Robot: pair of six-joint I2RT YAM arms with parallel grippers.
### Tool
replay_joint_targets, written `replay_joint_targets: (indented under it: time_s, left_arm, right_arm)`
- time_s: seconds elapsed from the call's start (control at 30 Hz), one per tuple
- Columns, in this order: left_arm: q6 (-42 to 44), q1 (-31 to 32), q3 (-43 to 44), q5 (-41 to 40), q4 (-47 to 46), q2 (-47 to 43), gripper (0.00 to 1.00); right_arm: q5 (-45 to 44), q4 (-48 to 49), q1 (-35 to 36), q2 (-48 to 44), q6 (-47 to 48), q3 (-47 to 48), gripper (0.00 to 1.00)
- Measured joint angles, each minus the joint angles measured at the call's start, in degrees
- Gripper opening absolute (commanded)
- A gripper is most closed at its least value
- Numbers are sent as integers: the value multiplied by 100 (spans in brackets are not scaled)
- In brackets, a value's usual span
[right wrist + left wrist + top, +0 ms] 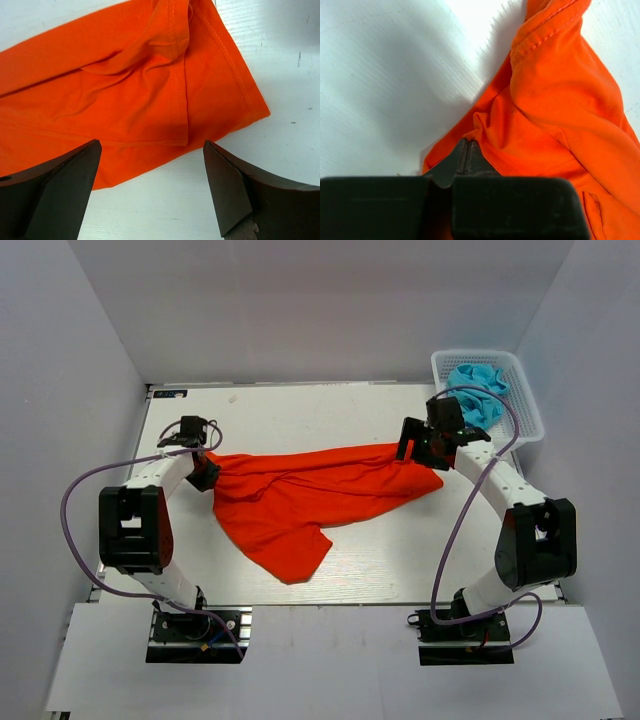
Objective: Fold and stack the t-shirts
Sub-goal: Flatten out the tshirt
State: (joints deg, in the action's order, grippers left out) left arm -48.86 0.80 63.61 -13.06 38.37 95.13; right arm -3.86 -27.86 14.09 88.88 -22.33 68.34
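Top external view: orange shirt (300,502) lies crumpled and unfolded, running from left pincer (205,472) to right pincer (412,452). Basket (529,412) beyond the right pincer holds the blue shirt (478,390), bunched. Left pincer is clamped on orange cloth; right pincer gapes over it. Folding judged barely begun, stacking outstanding.

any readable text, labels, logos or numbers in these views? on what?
Nothing can be read in any view.
A dark strip at the far-left corner of the table may be a label, but it is too small to read.
No print or logo shows on the orange shirt, blue shirt or basket.
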Motion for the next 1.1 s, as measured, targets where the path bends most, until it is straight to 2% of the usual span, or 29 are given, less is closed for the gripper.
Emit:
replay_joint_targets:
  time_s: [0.2,0.43,0.5,0.63,0.7,0.8,0.83,0.87,0.93,1.0,1.03,1.07,1.1]
  left_arm:
    - [129,-2,-4,101,-7,-96,0]
    - [212,-11,-15,341,-131,-911,0]
    - [238,-11,-15,387,-155,-1060,0]
    - [258,-11,-15,483,-155,-1110,0]
    - [258,-11,-15,501,-155,-1110,0]
    - [260,-11,-15,511,-153,-1110,0]
    - [271,-11,-15,514,-153,-1113,0]
    - [284,-11,-15,516,-153,-1113,0]
    - [299,-11,-15,518,-153,-1113,0]
    - [304,-11,-15,518,-151,-1113,0]
    - [310,-11,-15,518,-151,-1113,0]
    - [317,-11,-15,518,-151,-1113,0]
    - [319,-11,-15,518,-153,-1113,0]
  right_arm:
    - [22,-66,0,107,2,-149,84]
    - [70,-68,0,704,13,-186,71]
    - [94,-57,0,741,9,-304,71]
    - [133,-57,0,848,-9,-420,68]
    - [153,-26,0,955,-17,-424,61]
    - [190,44,2,1084,-63,-448,61]
    - [214,87,2,1123,-70,-450,58]
    - [234,129,2,1165,-85,-450,51]
    - [260,210,2,1224,-116,-448,48]
    - [275,258,2,1285,-129,-437,38]
    - [278,269,2,1314,-120,-437,24]
    - [278,271,2,1329,-103,-437,2]
    - [295,273,2,1338,-90,-437,0]
